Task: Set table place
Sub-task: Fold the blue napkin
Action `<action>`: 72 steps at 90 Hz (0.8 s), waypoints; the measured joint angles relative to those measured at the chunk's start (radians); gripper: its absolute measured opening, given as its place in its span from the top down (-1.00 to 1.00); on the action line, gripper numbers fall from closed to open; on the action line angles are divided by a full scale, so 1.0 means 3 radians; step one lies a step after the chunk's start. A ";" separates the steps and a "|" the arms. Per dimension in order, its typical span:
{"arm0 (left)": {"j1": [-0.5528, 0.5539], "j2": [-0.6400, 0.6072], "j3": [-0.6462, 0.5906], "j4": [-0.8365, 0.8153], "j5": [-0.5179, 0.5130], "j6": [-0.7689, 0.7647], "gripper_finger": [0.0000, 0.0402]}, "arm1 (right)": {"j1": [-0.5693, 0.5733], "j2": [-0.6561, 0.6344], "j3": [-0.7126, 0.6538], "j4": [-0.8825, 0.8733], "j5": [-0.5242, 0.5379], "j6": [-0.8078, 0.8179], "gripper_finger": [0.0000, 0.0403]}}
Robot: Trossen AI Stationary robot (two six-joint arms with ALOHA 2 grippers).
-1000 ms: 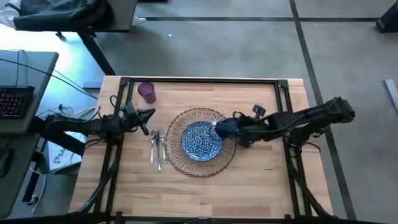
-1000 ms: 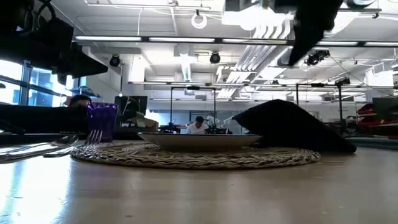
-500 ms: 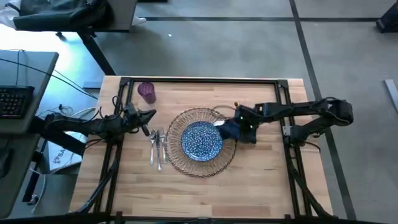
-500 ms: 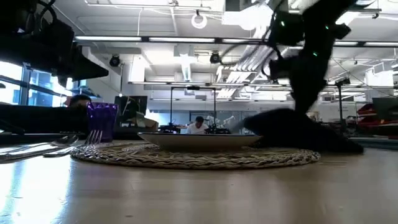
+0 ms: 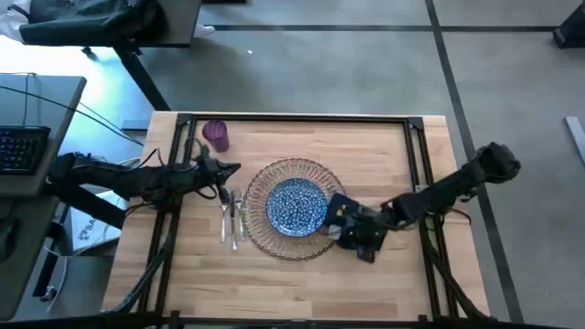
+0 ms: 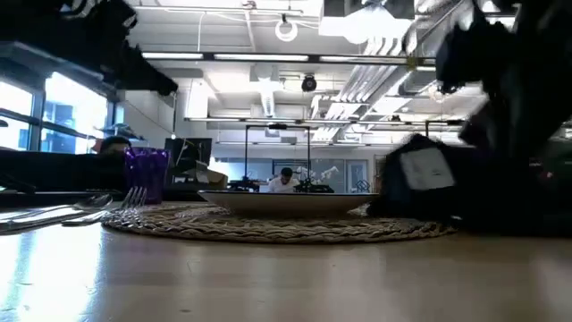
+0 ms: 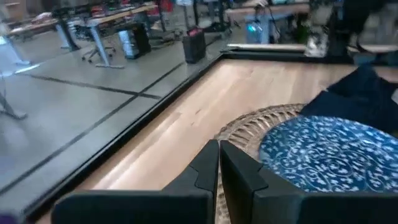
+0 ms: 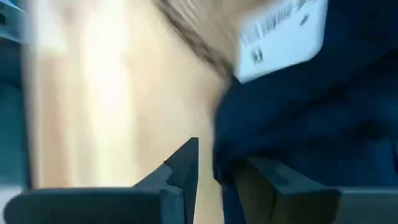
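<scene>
the pale wooden counter (image 5: 302, 279) carries a round woven wicker charger (image 5: 259, 229), silver cutlery (image 5: 229, 216), a small purple cup (image 5: 216, 134) and a navy cloth napkin (image 5: 335, 209).

Napkin (image 5: 335, 209) dragged toward table's front

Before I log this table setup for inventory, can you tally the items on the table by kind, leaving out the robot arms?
Plates: 1, blue-patterned plate
Chargers: 1, woven wicker charger
Napkins: 1, navy napkin
Cups: 1, purple cup
Cutlery: a cluster left of the charger; the pieces lie side by side, so I count 3
Total: 7 items
</scene>
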 joint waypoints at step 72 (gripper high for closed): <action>-0.0942 0.2569 0.1328 0.0304 0.0965 -0.0675 1.00 | 0.0352 0.0638 0.0782 -0.0558 0.1254 0.0209 0.53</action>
